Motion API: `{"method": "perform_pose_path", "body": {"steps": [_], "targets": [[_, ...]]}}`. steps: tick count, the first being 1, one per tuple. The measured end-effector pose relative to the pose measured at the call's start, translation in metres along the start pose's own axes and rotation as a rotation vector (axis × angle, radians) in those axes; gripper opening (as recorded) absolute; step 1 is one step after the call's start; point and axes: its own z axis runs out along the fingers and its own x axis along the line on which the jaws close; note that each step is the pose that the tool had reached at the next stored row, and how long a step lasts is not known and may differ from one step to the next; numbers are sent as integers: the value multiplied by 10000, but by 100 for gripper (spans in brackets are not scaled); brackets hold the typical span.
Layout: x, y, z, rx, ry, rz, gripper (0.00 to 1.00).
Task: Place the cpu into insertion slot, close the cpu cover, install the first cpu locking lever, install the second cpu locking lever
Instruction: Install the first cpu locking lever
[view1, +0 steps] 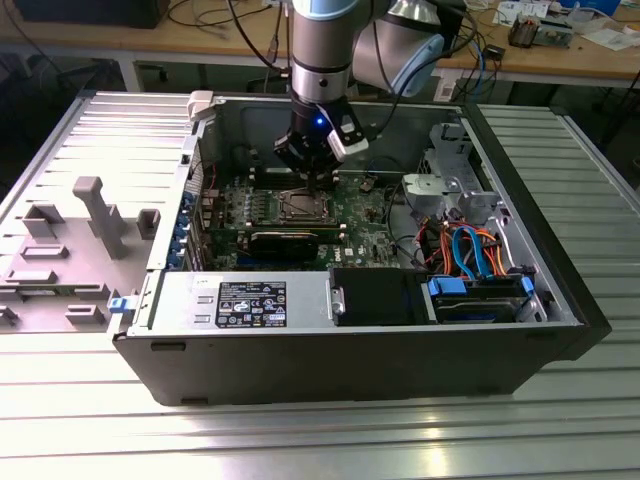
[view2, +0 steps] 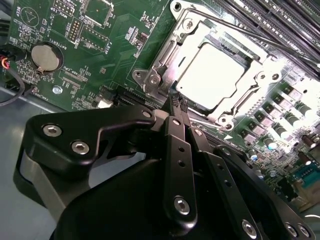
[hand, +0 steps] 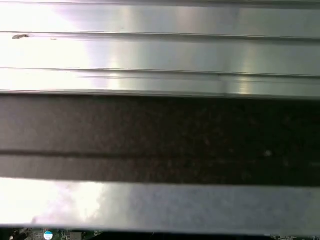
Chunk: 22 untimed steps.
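I saw the case lying open on the ribbed surface | board inside | pincer pressed together, tips at the cover edge | cover lay closed over the cpu in the slot | lever beside it

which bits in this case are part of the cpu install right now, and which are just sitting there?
In the job:
- cpu, seated in the insertion slot
- cpu cover, down around the chip
- gripper, tips at the socket edge

Just there:
- coin cell battery
- power supply
- drive cage
- orange and blue cables
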Motion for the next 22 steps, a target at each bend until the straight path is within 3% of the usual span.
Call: {"method": "perform_pose_path", "body": {"steps": [7,11,22], "targets": [[1,2,-84,-11,13,0,11],[42,4,-85,-85,11,-8,11],[112,24,-84,-94,17,-230,11]]}}
